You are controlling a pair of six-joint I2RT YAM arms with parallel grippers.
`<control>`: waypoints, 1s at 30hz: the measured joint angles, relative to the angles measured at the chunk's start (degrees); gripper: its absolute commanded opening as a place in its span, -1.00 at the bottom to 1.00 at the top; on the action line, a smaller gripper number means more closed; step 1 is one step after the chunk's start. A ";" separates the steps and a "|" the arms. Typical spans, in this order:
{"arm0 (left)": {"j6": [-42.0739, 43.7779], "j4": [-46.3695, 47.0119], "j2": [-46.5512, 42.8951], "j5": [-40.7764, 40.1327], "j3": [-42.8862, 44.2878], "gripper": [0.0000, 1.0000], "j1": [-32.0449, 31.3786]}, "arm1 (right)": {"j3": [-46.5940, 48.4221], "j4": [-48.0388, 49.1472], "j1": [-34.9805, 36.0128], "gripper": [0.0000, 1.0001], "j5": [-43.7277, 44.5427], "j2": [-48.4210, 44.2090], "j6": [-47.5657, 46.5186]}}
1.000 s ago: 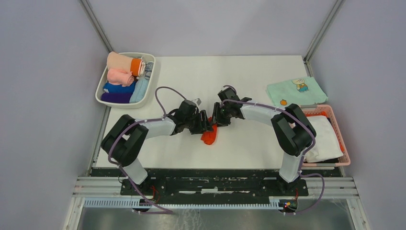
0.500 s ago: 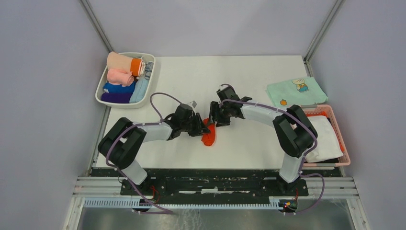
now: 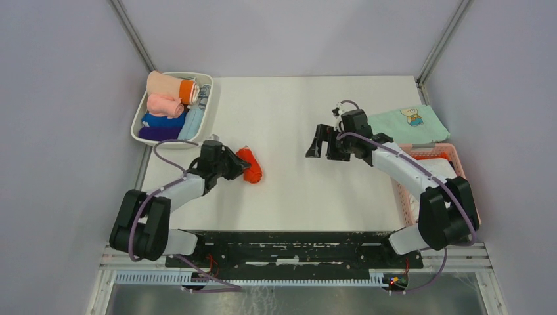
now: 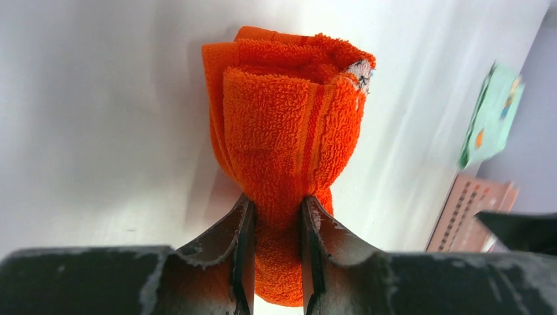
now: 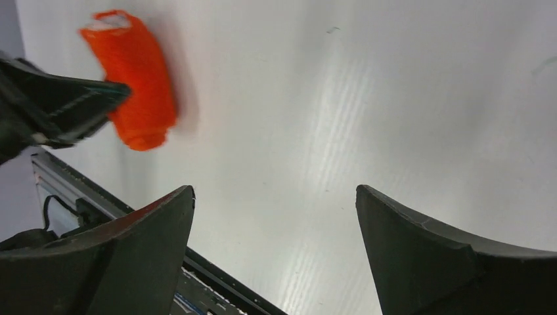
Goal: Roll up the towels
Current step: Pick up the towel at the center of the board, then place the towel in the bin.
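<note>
One red-orange towel [image 3: 249, 164], rolled into a short thick bundle, sits at the left-centre of the counter [image 3: 295, 105]. My left tool [image 3: 239, 167] pinches it near one end. In the left wrist view my two fingers press in on the roll from either side, with the terry bulging out beyond them and a small white tag at the far tip. I cannot tell whether the roll rests on the counter or hangs just above it.

At the far left corner, a white tub [image 3: 140, 121] holds several rolled cloths: a peach one with an orange end, then pink, blue, purple and pale blue. On the right edge, a pink basket [image 3: 462, 169] holds a folded white cloth [image 3: 446, 187], with a sliver of red-orange showing at its far end. Just beyond the basket a mint-green cloth [image 3: 407, 125] lies flat.

My left arm lies low and reaches rightward to the roll. My right arm stretches forward and left, and my right tool [image 3: 320, 141] gapes wide with nothing in it, well apart from the towel.

My fingers hide part of the roll. My right arm covers part of the basket. The red-orange piece there is mostly buried.
</note>
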 measured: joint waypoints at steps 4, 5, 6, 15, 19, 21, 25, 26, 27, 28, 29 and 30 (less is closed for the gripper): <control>0.04 -4.66 -5.62 -0.46 0.98 -0.95 8.74 | -2.97 -2.32 -2.51 1.00 1.55 -0.90 -2.40; 0.13 -5.97 -6.64 -0.61 1.81 -0.95 11.06 | -3.41 -2.60 -2.40 1.00 1.81 -0.92 -2.86; 0.22 -7.26 -7.50 -0.68 2.91 -0.95 13.55 | -3.80 -2.91 -2.27 1.00 2.23 -0.92 -3.30; 0.76 -13.14 -6.23 0.33 16.70 -0.95 36.92 | -4.15 -6.38 -1.53 1.00 7.56 -2.64 -6.45; 0.79 -13.49 0.09 0.28 24.92 -0.95 41.70 | -4.15 -7.45 -1.16 1.00 9.75 -3.15 -7.30; 0.79 -14.29 3.58 0.20 28.39 -0.95 43.32 | -4.15 -8.11 -1.01 1.00 10.82 -3.30 -7.74; 0.87 -16.50 10.19 -1.73 33.99 -0.95 45.55 | -4.15 -8.83 -0.87 1.00 12.55 -3.61 -8.24; 0.96 -16.94 11.17 -2.14 34.49 -0.94 45.86 | -4.15 -8.87 -0.81 1.00 12.83 -3.61 -8.31; 1.18 -18.16 12.13 -3.23 35.45 -0.93 46.01 | -4.15 -9.03 -0.76 1.00 13.18 -3.61 -8.37; 1.33 -19.19 13.46 -4.11 36.87 -0.93 46.10 | -4.15 -9.18 -0.76 0.99 13.49 -3.61 -8.48; 1.38 -19.71 14.49 -4.76 37.97 -0.93 46.10 | -4.15 -9.27 -0.76 1.00 13.77 -3.61 -8.57; 1.46 -20.26 15.74 -5.18 39.34 -0.92 46.10 | -4.15 -9.33 -0.76 1.00 13.99 -3.61 -8.70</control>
